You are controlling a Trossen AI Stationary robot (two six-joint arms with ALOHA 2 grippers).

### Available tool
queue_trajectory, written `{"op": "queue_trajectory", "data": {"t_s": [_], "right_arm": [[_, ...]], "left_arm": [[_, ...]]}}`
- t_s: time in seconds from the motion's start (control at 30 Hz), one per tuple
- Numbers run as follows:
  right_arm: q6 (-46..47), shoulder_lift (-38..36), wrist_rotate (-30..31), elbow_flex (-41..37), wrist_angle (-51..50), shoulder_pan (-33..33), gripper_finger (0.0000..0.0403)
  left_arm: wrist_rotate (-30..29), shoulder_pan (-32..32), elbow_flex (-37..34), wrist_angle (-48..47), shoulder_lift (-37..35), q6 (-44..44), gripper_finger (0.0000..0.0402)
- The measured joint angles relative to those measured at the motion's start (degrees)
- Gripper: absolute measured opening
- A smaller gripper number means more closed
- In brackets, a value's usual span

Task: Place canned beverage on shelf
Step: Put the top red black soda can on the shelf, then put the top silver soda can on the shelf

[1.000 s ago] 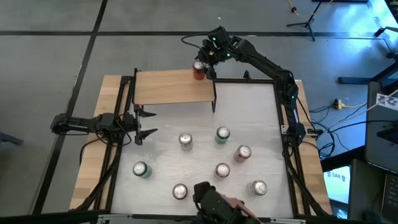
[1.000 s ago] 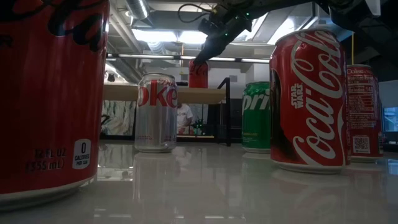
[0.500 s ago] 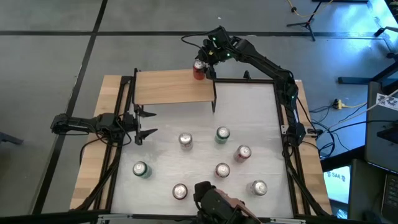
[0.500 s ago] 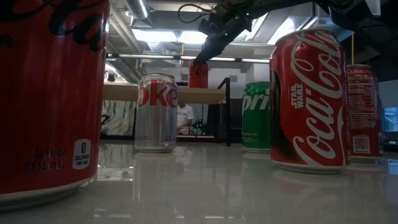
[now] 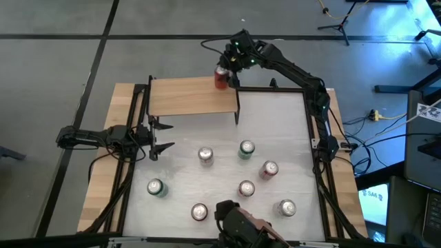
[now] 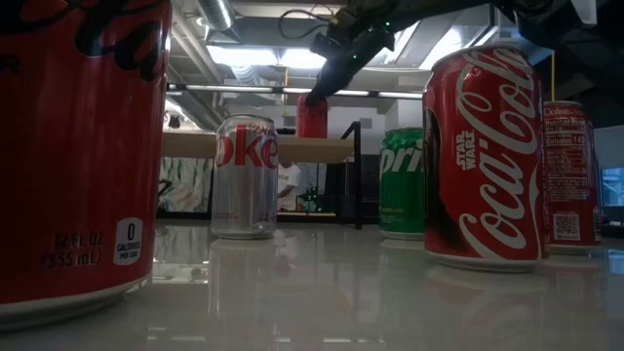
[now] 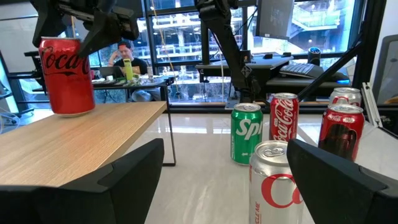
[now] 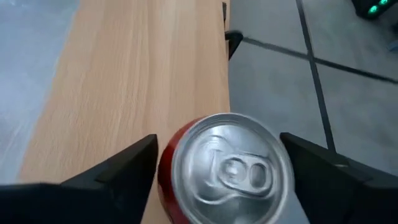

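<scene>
High view: a red can stands upright on the shelf at its far right corner. The right gripper straddles it, fingers open. The left gripper waits, fingers open, by the counter's left edge.

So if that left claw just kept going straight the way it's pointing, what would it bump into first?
Probably the silver Diet Coke can, which stands just ahead of the open left gripper. The shelf lies off to one side, though depth is hard to judge.

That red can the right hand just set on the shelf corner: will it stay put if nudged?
Probably steady: the red can stands upright, flat on the shelf. A nudge could drop it, since it sits near the board's edge. Its smooth metal wall likely slides rather than grips. The right hand straddles it, fingers apart.
</scene>
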Motion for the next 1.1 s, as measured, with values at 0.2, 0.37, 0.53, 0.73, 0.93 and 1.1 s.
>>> {"op": "queue_trajectory", "data": {"t_s": [0.2, 0.37, 0.53, 0.73, 0.93, 1.1], "right_arm": [[-0.18, 0.1, 3.18, -0.05, 0.11, 0.02, 0.0385], [-0.51, 0.1, 4.84, -0.05, 0.2, 0.07, 0.0392], [-0.16, 0.07, 4.91, 0.53, 0.18, 0.07, 0.0387], [2.41, 0.0, 4.55, 2.57, -0.9, 0.07, 0.0386], [2.89, -0.09, 4.24, 5.88, -1.2, 0.07, 0.0386], [4.12, -3.12, 4.12, 5.83, -2.99, 1.09, 0.0386]], "left_arm": [[0.01, -0.01, -0.01, -0.01, 0.02, -1.7, 0.033], [-0.01, 0.0, -0.01, -0.01, 0.01, -4.46, 0.033], [0.01, 0.0, 0.01, -0.01, 0.0, -4.42, 0.033], [0.01, 0.0, -0.01, -0.03, 0.01, -4.42, 0.033], [0.01, -0.01, -0.01, -0.05, 0.02, -4.39, 0.033], [0.38, 0.0, 0.0, 1.18, 0.01, -5.14, 0.033]]}}
